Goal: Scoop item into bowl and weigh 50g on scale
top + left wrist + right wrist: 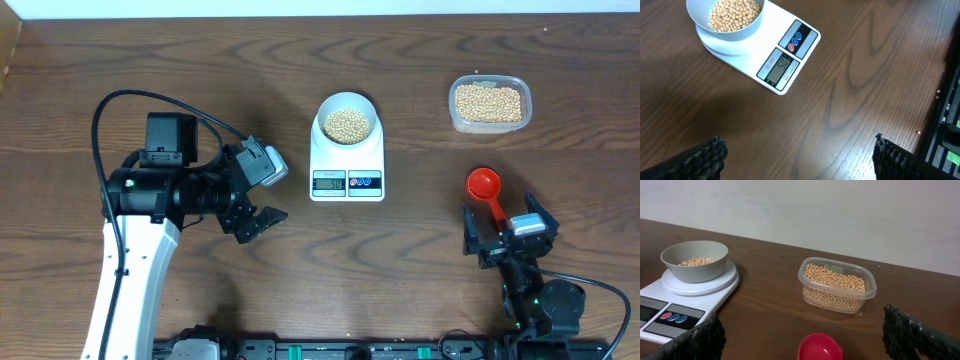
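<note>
On the brown wooden table (200, 60) both arms were away from the scale. The left gripper (800, 157), at middle left of the overhead frame, had its fingers wide apart with nothing between them. The right gripper (503, 222), at lower right, was spread as well and clamped on nothing.

The flat white rectangular kitchen scale (347, 165) sat at upper centre. Its long axis ran from top to bottom of the overhead frame, and its grey display (328, 181) pointed to the lower edge. In the left wrist view the digits looked like a number near 50, but I could not read them surely. The clear plastic tub (527, 105), at upper right, held many beans. The small pale blue-white bowl (347, 98) stood on the scale's round platform. The red plastic scoop (483, 183) lay just in front of the right gripper, with its cup to upper left and its handle to lower right. The small tan-yellow beans (347, 125) partly filled the bowl.

I judged the scooping done or nearly done. Only a check of the weight was left, and perhaps a small correction.
</note>
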Robot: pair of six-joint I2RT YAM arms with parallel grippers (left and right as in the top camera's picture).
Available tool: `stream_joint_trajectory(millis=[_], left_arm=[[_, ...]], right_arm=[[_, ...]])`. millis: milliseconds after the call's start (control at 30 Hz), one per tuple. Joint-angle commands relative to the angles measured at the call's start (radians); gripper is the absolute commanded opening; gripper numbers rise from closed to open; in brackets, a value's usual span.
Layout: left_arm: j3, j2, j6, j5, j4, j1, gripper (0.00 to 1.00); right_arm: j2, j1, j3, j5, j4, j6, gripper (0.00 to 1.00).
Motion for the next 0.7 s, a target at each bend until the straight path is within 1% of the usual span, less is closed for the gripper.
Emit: stream_joint_trajectory(millis=[0,467,667], left_arm=[[0.016,0.003,0.014,0.003,-0.003,0.003,0.95],[0.016,0.003,0.014,-0.013,-0.002,0.003,0.95],[0.016,0.003,0.013,-0.011,0.021,0.003,0.95]], right_arm=[[-0.003,0.011,-0.003,0.011,-0.003,-0.011,0.99],[-0.003,0.011,-0.003,0.011,-0.003,-0.011,0.99],[-0.003,0.011,-0.003,0.011,-0.003,-0.011,0.99]])
